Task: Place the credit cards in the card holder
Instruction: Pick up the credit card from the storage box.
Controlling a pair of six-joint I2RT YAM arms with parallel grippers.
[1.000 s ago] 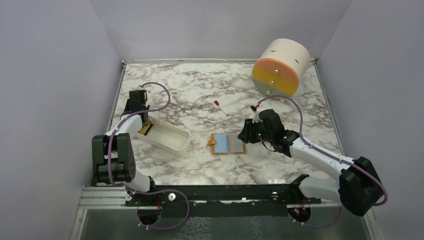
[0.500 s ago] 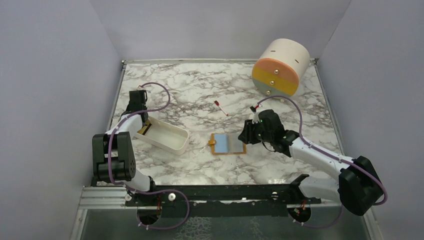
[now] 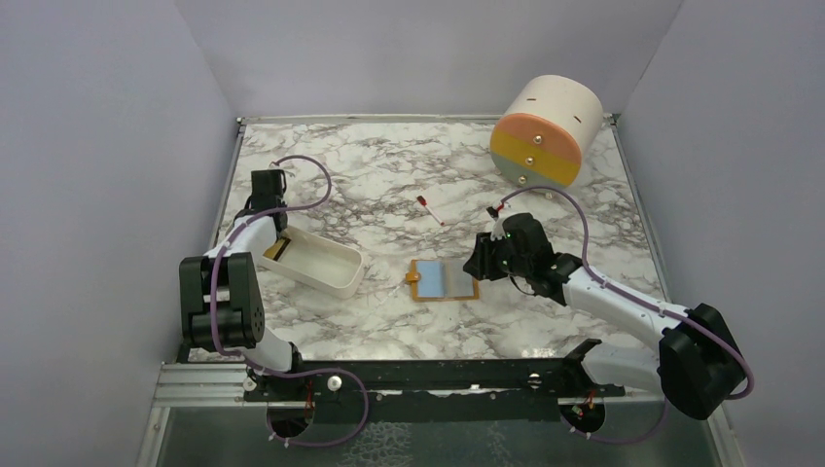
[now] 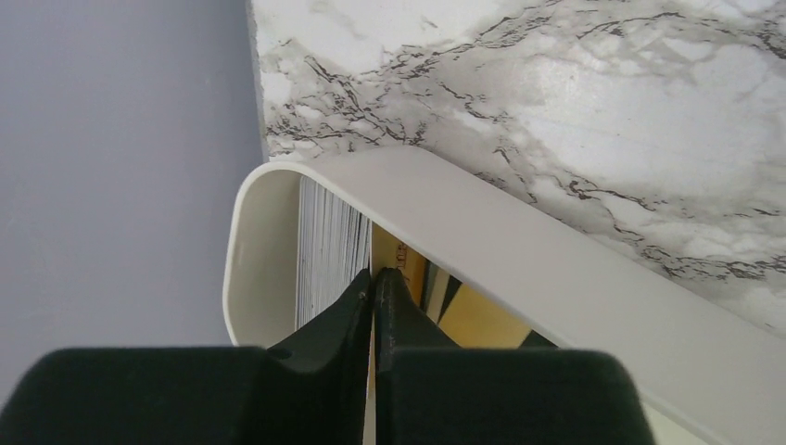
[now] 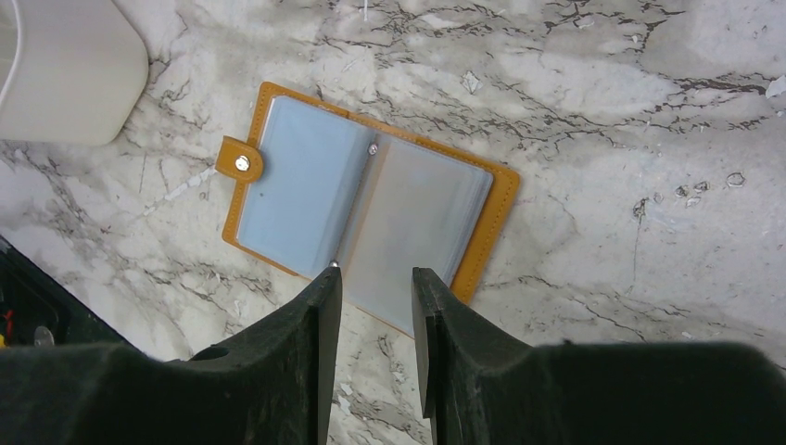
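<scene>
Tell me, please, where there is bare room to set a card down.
Bare marble lies between the card holder and the base rail, and along the far edge left of the drum. Crowded around the left gripper.

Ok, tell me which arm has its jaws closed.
The left gripper, down in the white tray, jaws pinched together on a golden card. The right gripper has its jaws apart above the open wallet.

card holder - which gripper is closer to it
Right. The right gripper hangs at the open card holder's edge; the left gripper is far off, inside the white tray.
</scene>
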